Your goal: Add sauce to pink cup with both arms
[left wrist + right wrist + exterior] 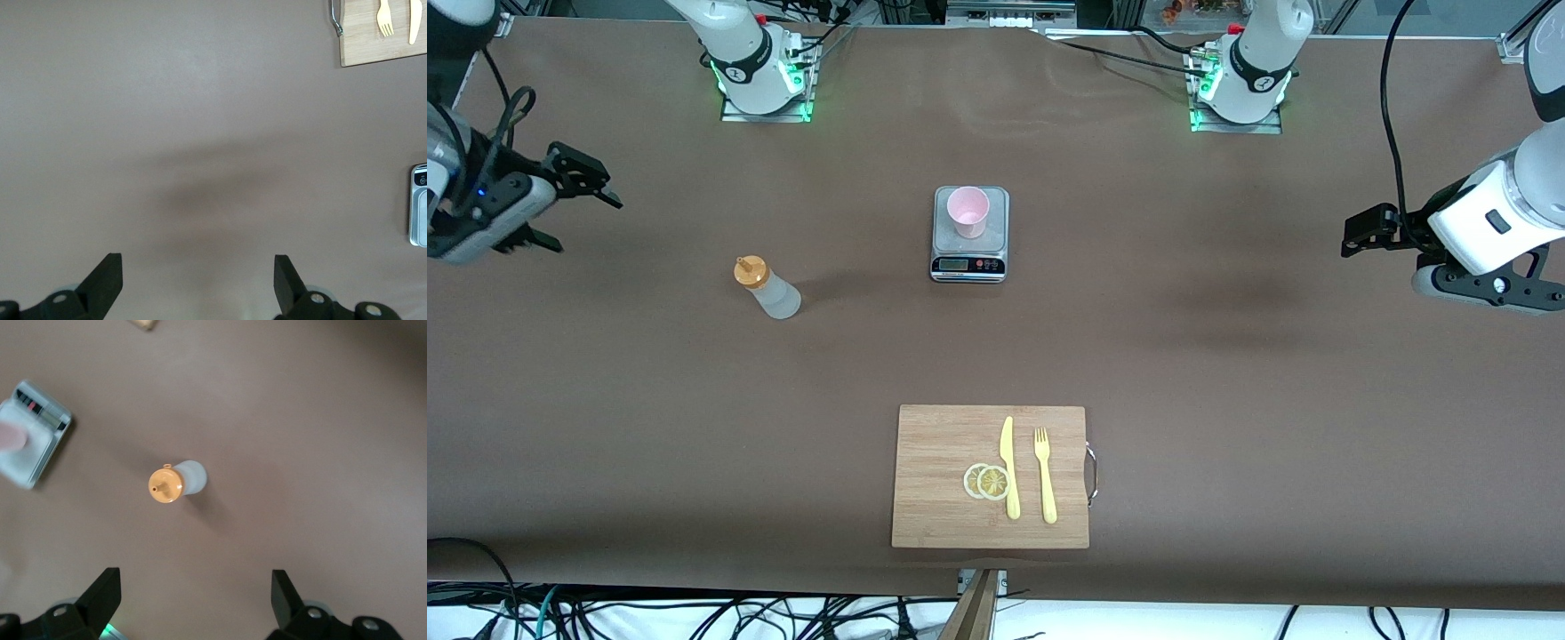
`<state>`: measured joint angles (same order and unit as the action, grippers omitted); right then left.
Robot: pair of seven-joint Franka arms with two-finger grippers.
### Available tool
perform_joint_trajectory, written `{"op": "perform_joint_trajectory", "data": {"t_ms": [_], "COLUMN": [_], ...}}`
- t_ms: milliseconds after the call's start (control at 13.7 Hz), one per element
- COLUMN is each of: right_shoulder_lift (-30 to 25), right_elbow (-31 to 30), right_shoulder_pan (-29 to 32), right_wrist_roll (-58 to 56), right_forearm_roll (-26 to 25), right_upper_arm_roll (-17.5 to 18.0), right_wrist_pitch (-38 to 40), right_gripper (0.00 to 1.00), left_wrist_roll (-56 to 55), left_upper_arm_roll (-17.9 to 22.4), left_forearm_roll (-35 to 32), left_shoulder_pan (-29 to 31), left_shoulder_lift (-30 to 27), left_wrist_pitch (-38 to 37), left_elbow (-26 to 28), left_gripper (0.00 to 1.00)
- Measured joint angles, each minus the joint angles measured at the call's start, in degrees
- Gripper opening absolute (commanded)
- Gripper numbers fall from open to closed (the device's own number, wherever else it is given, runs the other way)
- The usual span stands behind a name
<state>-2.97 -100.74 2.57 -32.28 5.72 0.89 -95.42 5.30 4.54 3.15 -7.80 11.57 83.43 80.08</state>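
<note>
Sauce bottle (pixel 767 288) stands upright on the brown worktop (pixel 1227 373), orange cap on, toward the right arm's end, a bit nearer the front camera than the scale (pixel 970 234). Nothing touching it. Right wrist view has it (pixel 176 482) seen from above, ahead of the gripper fingers.

Pink cup (pixel 967 212) sits upright on the scale's platform, mid-worktop, well apart from the bottle. Cup looks empty.

Right gripper (pixel 574 200) hangs in the air over the right arm's end of the worktop, fingers (pixel 103 597) spread wide, holding nothing.

Left gripper (pixel 1360 233) is up over the left arm's end of the worktop, fingers (pixel 107 280) also wide apart, empty; mostly bare worktop under it in the left wrist view.

Cutting board (pixel 991 476) lies close to the front camera edge, carrying two lemon slices (pixel 986 481), a yellow knife (pixel 1009 467) and a yellow fork (pixel 1045 474) side by side. Both grippers well apart from it.
</note>
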Motion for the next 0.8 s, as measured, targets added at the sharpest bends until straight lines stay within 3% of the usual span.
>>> {"op": "perform_joint_trajectory", "data": {"t_ms": [219,365,803], "right_shoulder_lift": [-2.5,-3.0,-2.8], "right_elbow": [-0.1,-0.1,0.5], "right_shoulder_pan": [-1.0,-1.2,-1.2], "right_wrist_roll": [15.1,18.5,26.0], "right_forearm_roll": [-4.6,-7.4,-7.6], "right_upper_arm_roll": [0.2,0.7,-0.1], "right_wrist_pitch": [0.2,-0.2,-1.8], "right_gripper": [1.0,1.0,1.0], "left_wrist_roll": [0.0,0.0,0.0], "left_upper_arm_roll": [0.0,0.0,0.0], "left_forearm_roll": [0.0,0.0,0.0], "left_shoulder_pan": [0.0,0.0,0.0], "left_shoulder_lift": [0.0,0.0,0.1], "left_wrist_pitch": [0.0,0.0,0.0], "left_elbow": [-0.1,-0.1,-0.1], "left_gripper": [1.0,1.0,1.0]}}
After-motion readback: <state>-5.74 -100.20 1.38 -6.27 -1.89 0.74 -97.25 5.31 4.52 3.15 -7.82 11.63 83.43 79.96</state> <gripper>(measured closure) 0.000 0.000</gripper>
